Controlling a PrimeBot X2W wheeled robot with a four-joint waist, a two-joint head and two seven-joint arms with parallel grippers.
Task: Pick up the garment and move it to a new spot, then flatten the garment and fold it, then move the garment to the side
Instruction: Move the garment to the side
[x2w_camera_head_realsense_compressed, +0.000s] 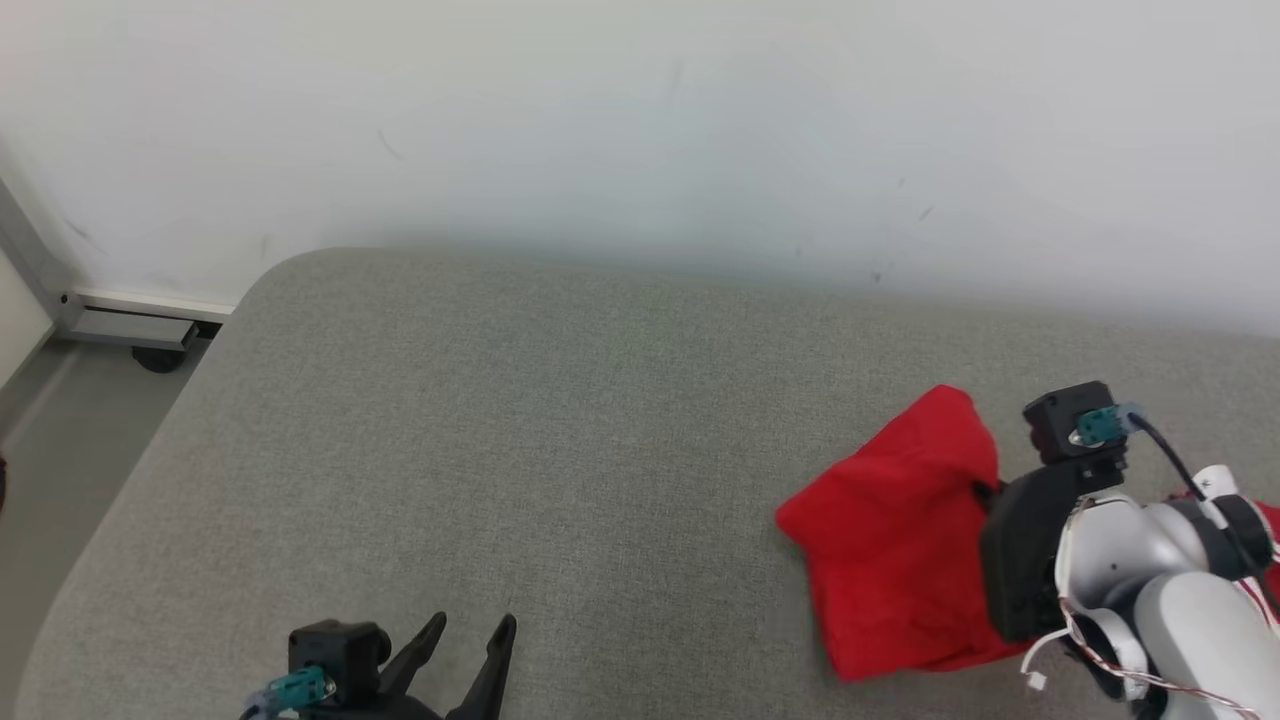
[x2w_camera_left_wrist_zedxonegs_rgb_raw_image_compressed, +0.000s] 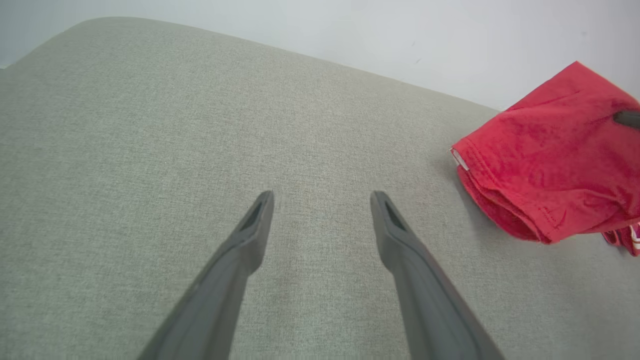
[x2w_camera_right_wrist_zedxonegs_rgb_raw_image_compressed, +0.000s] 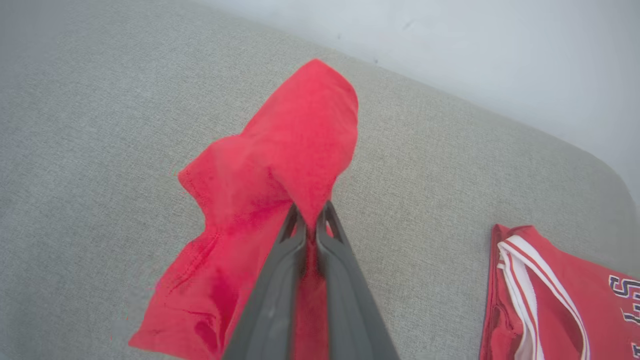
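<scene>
A fold of the red garment (x2w_camera_right_wrist_zedxonegs_rgb_raw_image_compressed: 300, 135) is pinched between the clenched fingers of the right gripper (x2w_camera_right_wrist_zedxonegs_rgb_raw_image_compressed: 310, 215). The cloth is bunched ahead and to the left of the fingertips, over the grey cushion (x2w_camera_right_wrist_zedxonegs_rgb_raw_image_compressed: 100, 125). A striped jersey (x2w_camera_right_wrist_zedxonegs_rgb_raw_image_compressed: 550, 300) lies to that claw's right. The left gripper (x2w_camera_left_wrist_zedxonegs_rgb_raw_image_compressed: 322, 197) is held released, with the garment well off to its right.
</scene>
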